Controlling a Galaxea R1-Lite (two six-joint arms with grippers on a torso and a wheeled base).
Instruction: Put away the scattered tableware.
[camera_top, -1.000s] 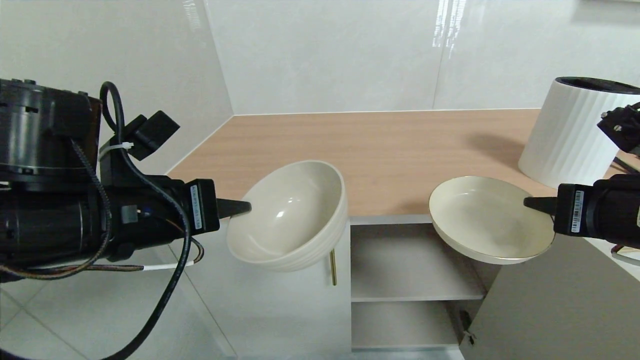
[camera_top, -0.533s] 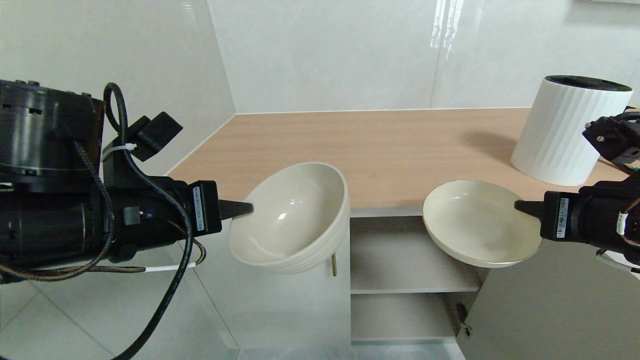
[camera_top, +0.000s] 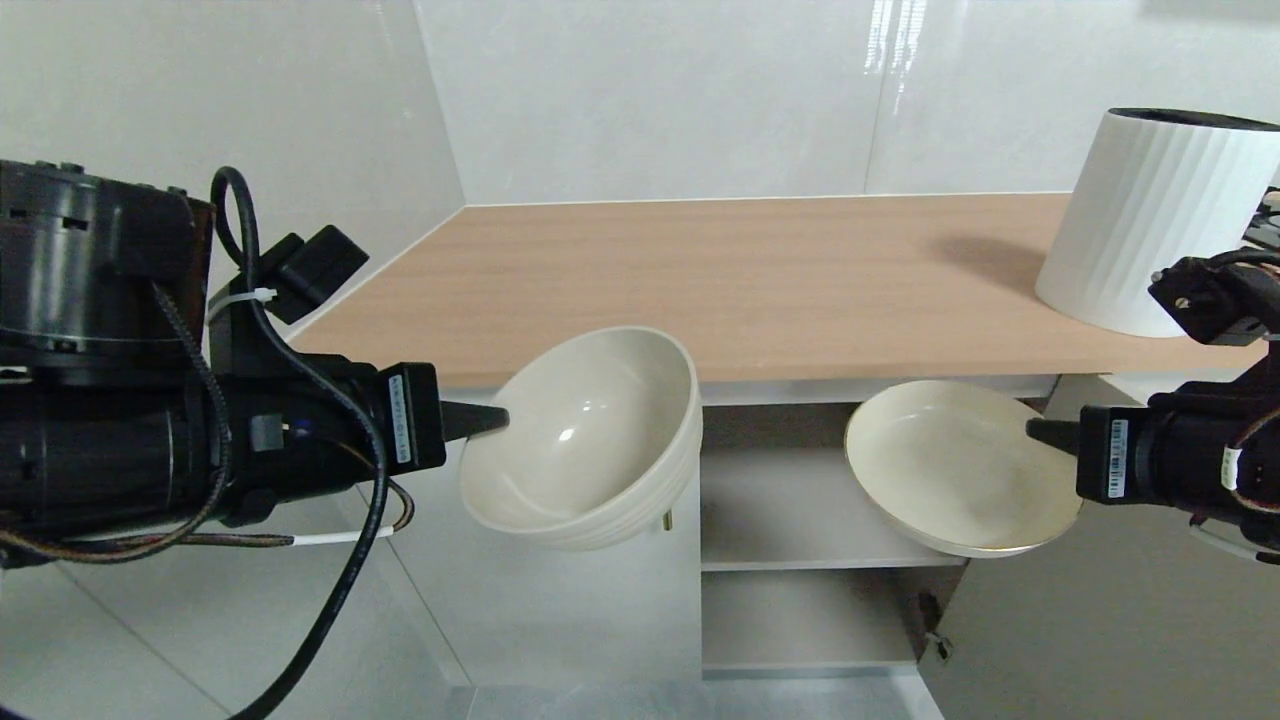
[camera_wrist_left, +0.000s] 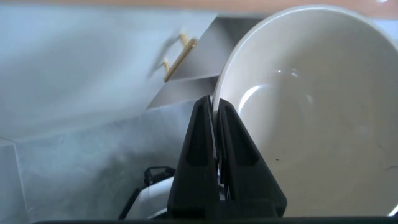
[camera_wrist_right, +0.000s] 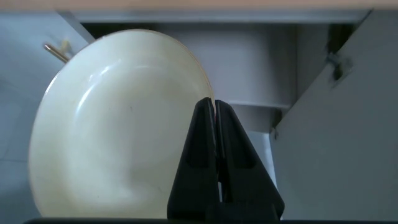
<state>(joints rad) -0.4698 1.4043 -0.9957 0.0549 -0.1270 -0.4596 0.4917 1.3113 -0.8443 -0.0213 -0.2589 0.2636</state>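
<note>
A deep cream bowl (camera_top: 590, 440) hangs in the air in front of the cabinet's closed left door, tilted toward me. My left gripper (camera_top: 492, 417) is shut on its near rim; the wrist view shows the two fingers (camera_wrist_left: 202, 134) pinching the bowl (camera_wrist_left: 311, 124) edge. A shallow cream plate (camera_top: 950, 465) is held tilted before the open cabinet shelf. My right gripper (camera_top: 1040, 432) is shut on the plate's right rim, and its fingers (camera_wrist_right: 204, 134) clamp the plate (camera_wrist_right: 118, 124) edge.
A wooden countertop (camera_top: 740, 280) runs across above the cabinet, with a white ribbed container (camera_top: 1160, 220) at its right end. The cabinet (camera_top: 790, 510) stands open with two bare shelves. Its open door (camera_top: 1100, 620) hangs at the right. A brass handle (camera_top: 664, 520) marks the closed left door.
The head view has shifted: the counter sits higher and more of the cabinet shows. The plate has barely moved. The bowl keeps its place.
</note>
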